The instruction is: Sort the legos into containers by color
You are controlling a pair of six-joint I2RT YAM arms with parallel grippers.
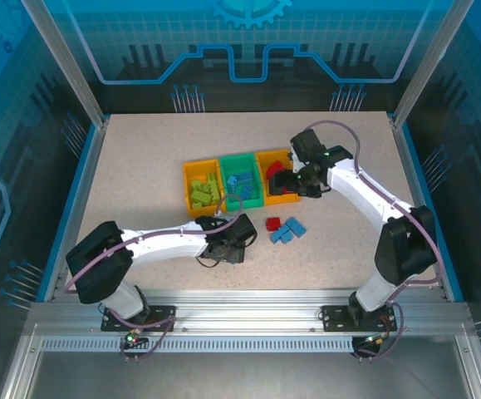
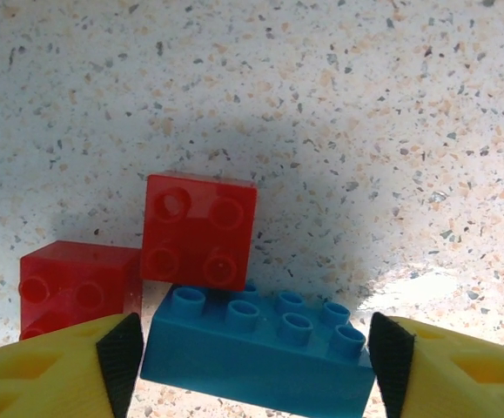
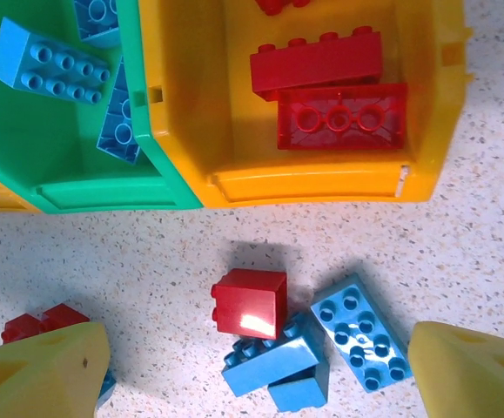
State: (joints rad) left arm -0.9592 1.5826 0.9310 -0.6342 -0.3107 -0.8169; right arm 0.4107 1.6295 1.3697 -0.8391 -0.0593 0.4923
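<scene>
We log: left arm reaching low across the worktop (image 1: 140, 158) | left end effector (image 2: 253, 364) open around a blue lego (image 2: 260, 344) that lies against red legos (image 2: 201, 228) | right arm bent inward | right end effector (image 3: 256, 370) released, empty, hovering near the orange bin (image 3: 312, 185).

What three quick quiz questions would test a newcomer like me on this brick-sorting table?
1. What colour are the studded plastic bricks in the green plastic middle bin?
2. Which bin holds the red studded plastic bricks? A) that green bin B) the right-hand orange-yellow plastic bin C) the left-hand orange-yellow bin
3. True or false: the left gripper has a red brick between its fingers.
Key: 1 blue; 2 B; 3 false, it is a blue studded plastic brick.
</scene>
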